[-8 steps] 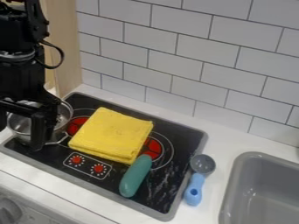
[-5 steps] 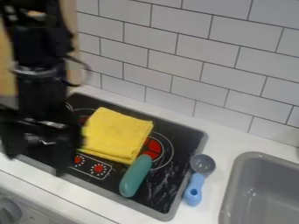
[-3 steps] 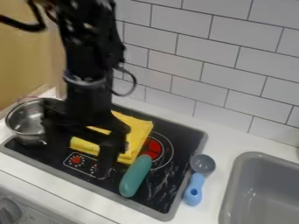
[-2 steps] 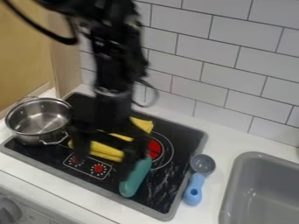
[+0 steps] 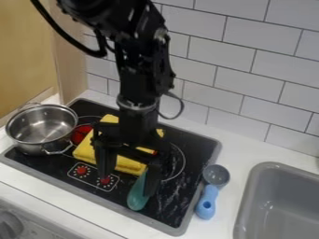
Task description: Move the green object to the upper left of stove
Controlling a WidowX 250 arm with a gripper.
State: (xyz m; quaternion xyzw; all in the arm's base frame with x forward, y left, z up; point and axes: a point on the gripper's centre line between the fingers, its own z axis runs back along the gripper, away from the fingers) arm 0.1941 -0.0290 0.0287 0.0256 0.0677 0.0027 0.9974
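The black gripper (image 5: 128, 184) hangs over the front middle of the stove (image 5: 187, 205), its two fingers spread wide. The green object (image 5: 137, 196), long and rounded, lies at the stove's front, right of the knob panel. The gripper's right finger covers part of its upper right side; whether they touch I cannot tell. Nothing shows between the fingers except the stove top, part of the yellow cloth and the green object's left edge.
A folded yellow cloth (image 5: 87, 150) lies mid-stove, partly under the gripper. At the stove's left stands a steel pot (image 5: 42, 126). A blue-handled scoop (image 5: 207, 204) lies right of the stove, with a grey sink (image 5: 274, 210) beyond. A tiled wall rises behind.
The arm has swung from the far left, over the pot, rightward across the cloth to the green object. The pot is uncovered now; the green object has not visibly moved.
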